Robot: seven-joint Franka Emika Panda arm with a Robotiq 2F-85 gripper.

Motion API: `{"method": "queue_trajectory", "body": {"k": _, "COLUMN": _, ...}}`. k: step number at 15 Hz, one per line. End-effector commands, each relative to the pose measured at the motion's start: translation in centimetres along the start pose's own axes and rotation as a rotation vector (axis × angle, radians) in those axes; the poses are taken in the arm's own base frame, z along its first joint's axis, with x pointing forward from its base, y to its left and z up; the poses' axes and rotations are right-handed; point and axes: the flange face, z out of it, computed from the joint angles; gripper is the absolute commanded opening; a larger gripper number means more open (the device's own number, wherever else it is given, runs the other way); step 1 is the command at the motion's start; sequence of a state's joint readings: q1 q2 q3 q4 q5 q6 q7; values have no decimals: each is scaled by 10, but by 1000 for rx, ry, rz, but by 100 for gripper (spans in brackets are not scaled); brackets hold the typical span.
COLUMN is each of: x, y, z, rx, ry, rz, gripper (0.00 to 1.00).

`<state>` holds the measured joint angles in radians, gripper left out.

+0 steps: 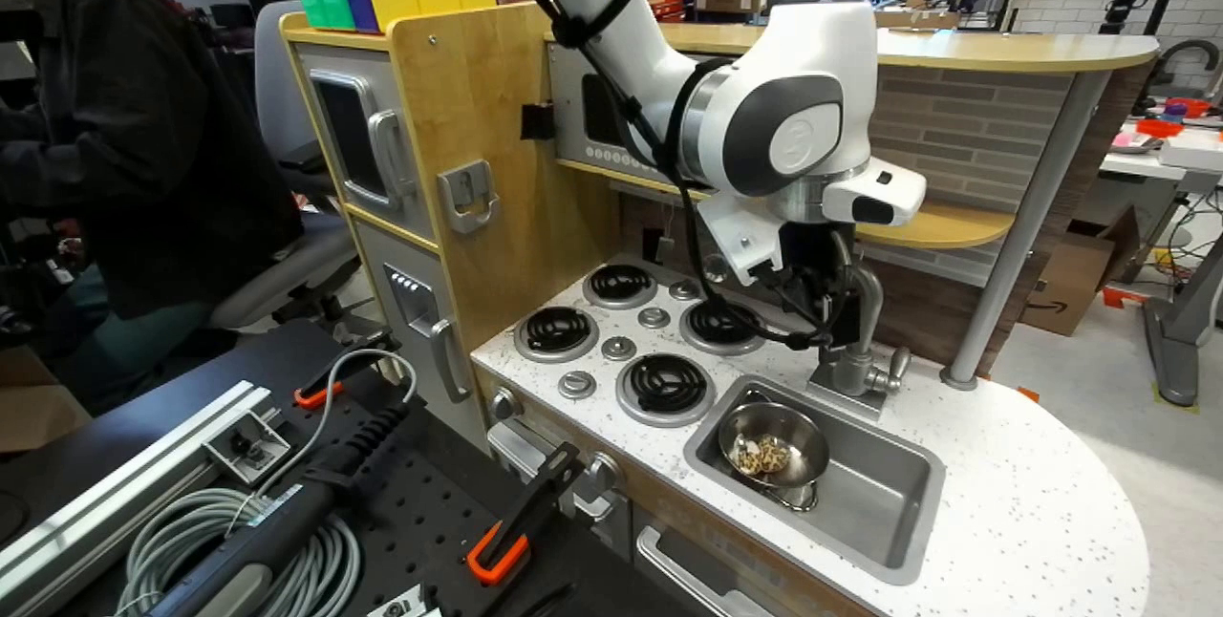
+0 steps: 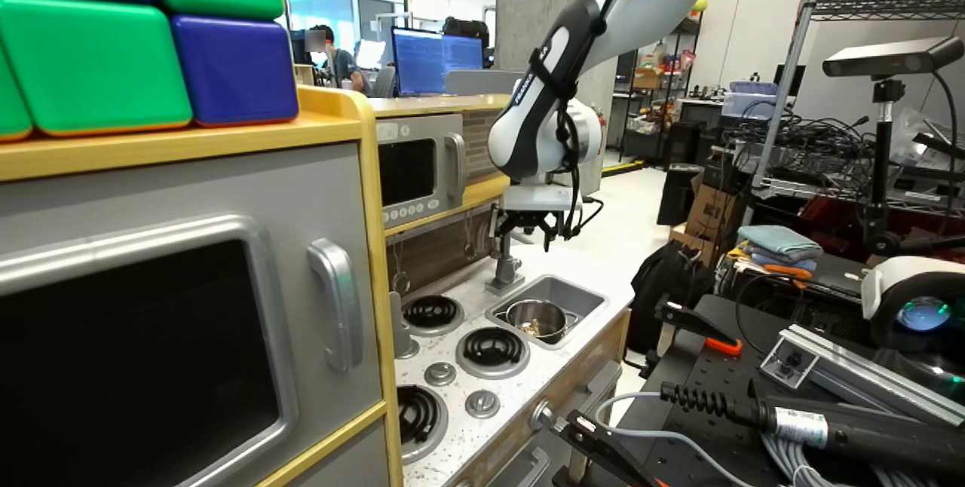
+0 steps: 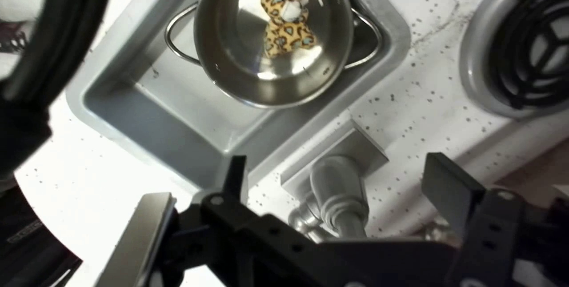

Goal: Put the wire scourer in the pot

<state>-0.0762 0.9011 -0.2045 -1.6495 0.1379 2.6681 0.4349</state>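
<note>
A shiny metal pot [image 3: 273, 85] with two wire handles sits in the grey sink in both exterior views [image 1: 807, 436] [image 2: 537, 306] and the wrist view. Inside it lies a small leopard-print toy [image 3: 289, 33] with a white muzzle, which also shows in an exterior view [image 1: 760, 455]. No wire scourer shows in any view. My gripper [image 3: 336, 162] is open, with its two fingers wide apart and nothing held between them. In both exterior views the gripper [image 1: 822, 311] [image 2: 524, 231] hangs by the faucet, above the counter and behind the pot.
The grey faucet [image 3: 340, 185] stands behind the sink [image 1: 889, 493], below and between my fingers in the wrist view. Black stove burners [image 1: 666, 383] lie beside the sink. A wooden shelf [image 1: 941, 225] and a toy microwave [image 2: 418, 166] rise behind the counter.
</note>
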Motion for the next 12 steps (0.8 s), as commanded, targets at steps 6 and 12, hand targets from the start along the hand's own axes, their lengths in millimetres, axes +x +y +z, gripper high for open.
{"method": "queue_trajectory", "body": {"k": 6, "x": -36, "y": 65, "z": -134, "rx": 380, "ry": -29, "rz": -57, "gripper": 100}}
{"method": "queue_trajectory", "body": {"k": 12, "x": -24, "y": 75, "z": -142, "rx": 373, "ry": -71, "rz": -61, "gripper": 100}}
